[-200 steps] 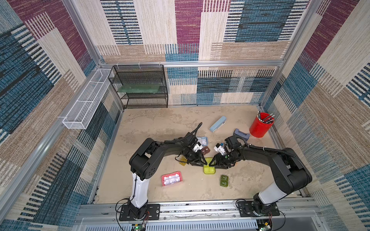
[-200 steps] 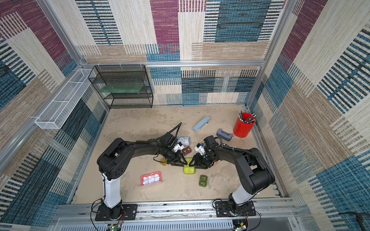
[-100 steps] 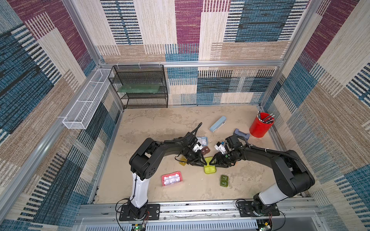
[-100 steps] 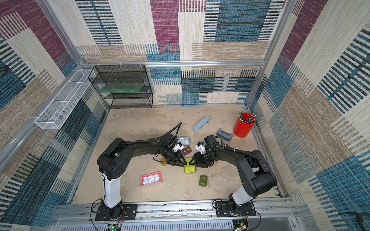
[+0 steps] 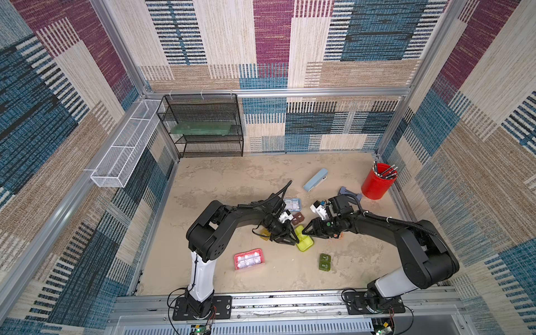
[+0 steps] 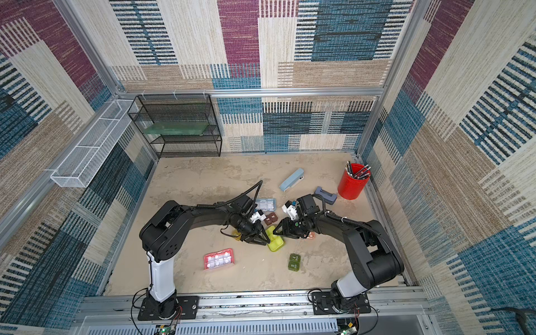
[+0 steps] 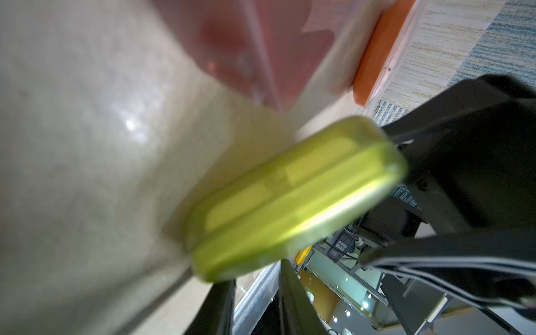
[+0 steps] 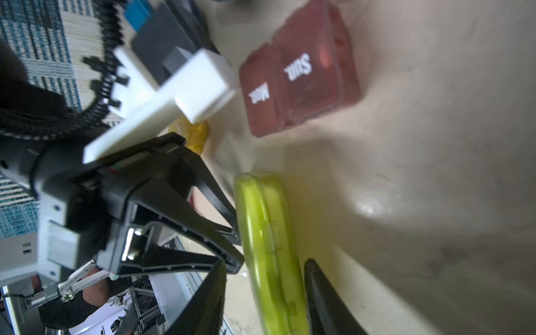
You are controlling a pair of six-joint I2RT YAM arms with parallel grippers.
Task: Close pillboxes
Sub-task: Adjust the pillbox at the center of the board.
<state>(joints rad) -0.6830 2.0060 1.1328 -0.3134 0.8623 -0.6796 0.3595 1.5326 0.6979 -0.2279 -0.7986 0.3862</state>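
A: How far along?

B: Midway, likely. Yellow-green pillbox (image 5: pixel 304 241), tabletop (image 5: pixel 232 185) centre, looks nearly shut: left fingers (image 8: pixel 197 262) partly open beside it, right fingers (image 8: pixel 322 293) loosely straddling it. Brown box (image 8: pixel 301 87) appears closed; pink box (image 5: pixel 249 259) unclear.

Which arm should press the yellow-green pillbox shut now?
Likely right: the right gripper straddles the yellow-green pillbox, a finger beside each face, placed to squeeze. The left gripper is partly open, tips beside the box.

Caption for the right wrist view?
The right gripper straddles the yellow-green pillbox while the partly open left gripper is at its side, brown pillbox beyond.
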